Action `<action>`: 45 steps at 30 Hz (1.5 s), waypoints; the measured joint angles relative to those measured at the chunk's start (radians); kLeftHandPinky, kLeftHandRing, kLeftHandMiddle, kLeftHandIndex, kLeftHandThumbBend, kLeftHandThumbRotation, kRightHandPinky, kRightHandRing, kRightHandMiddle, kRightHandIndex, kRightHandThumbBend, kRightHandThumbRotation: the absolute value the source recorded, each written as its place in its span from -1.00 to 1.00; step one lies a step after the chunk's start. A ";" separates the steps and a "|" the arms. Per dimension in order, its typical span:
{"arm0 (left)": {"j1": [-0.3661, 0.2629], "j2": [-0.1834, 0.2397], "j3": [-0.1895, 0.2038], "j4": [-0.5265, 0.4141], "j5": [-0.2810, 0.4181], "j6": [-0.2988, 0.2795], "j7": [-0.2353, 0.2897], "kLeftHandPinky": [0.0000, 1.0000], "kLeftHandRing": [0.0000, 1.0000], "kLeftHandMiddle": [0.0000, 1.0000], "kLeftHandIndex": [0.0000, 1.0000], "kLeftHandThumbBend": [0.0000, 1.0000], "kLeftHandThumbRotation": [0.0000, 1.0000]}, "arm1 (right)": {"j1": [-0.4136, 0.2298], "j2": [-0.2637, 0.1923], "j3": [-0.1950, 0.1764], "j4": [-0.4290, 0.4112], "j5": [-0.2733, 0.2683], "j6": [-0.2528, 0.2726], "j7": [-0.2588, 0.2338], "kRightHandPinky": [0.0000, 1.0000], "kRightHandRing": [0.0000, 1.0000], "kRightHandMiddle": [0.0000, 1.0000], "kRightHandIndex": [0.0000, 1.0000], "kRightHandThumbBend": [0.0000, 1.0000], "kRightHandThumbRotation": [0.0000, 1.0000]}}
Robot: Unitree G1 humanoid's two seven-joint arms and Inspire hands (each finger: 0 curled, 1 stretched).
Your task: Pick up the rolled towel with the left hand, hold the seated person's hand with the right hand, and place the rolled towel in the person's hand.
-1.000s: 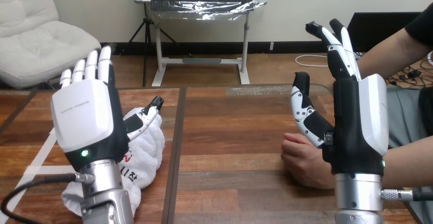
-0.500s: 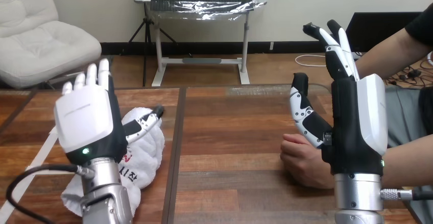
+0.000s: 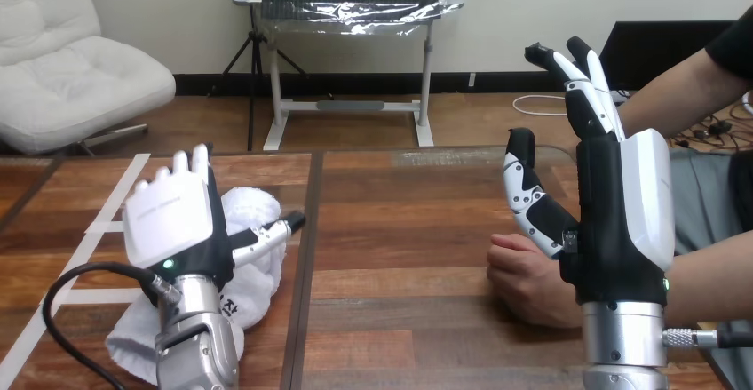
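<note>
The white rolled towel lies on the left half of the wooden table. My left hand hangs low over it, back toward the camera, fingers straight and thumb stretched out across the roll; it is open and I cannot tell if it touches the cloth. At the right, my right hand stands upright and open, fingers pointing up, thumb spread to the left. The person's hand rests on the table as a loose fist just left of and below my right palm; whether they touch is hidden.
White tape strips mark the table's left part. A seam runs down the table between the towel and the middle. The person's forearm reaches in from the right edge behind my right hand.
My left hand has dropped down and slightly rightward onto the towel, its thumb now lying farther across the roll. The right hand and the person's hand have stayed put.
</note>
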 measured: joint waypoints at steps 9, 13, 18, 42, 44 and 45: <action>-0.084 0.010 -0.012 0.157 -0.080 0.008 -0.082 0.91 0.91 0.96 0.99 0.99 0.72 | -0.001 -0.001 -0.005 0.000 0.001 0.001 0.006 0.75 0.89 0.93 0.71 -0.75 -1.00; -0.127 0.019 -0.022 0.239 -0.109 0.018 -0.110 0.95 0.94 0.98 1.00 1.00 0.76 | -0.001 -0.001 -0.002 -0.002 0.000 0.001 0.009 0.75 0.89 0.93 0.70 -0.75 -1.00; -0.163 0.023 -0.040 0.313 -0.129 0.028 -0.123 0.99 0.98 1.00 1.00 1.00 0.79 | -0.001 0.000 -0.005 -0.004 0.000 0.001 0.009 0.75 0.89 0.93 0.70 -0.74 -1.00; -0.288 0.035 -0.106 0.538 -0.182 0.032 -0.041 0.99 0.98 1.00 0.99 1.00 0.76 | -0.001 -0.001 -0.008 -0.019 0.006 0.011 0.017 0.74 0.88 0.93 0.69 -0.74 -1.00; -0.292 0.035 -0.111 0.550 -0.187 0.030 -0.026 0.96 0.96 0.99 0.98 0.99 0.73 | -0.001 -0.001 -0.008 -0.019 0.006 0.012 0.018 0.75 0.88 0.93 0.69 -0.74 -1.00; -0.293 0.034 -0.112 0.554 -0.191 0.027 -0.018 0.96 0.96 0.99 0.97 0.99 0.72 | -0.001 -0.001 -0.008 -0.019 0.005 0.012 0.018 0.75 0.88 0.93 0.69 -0.74 -1.00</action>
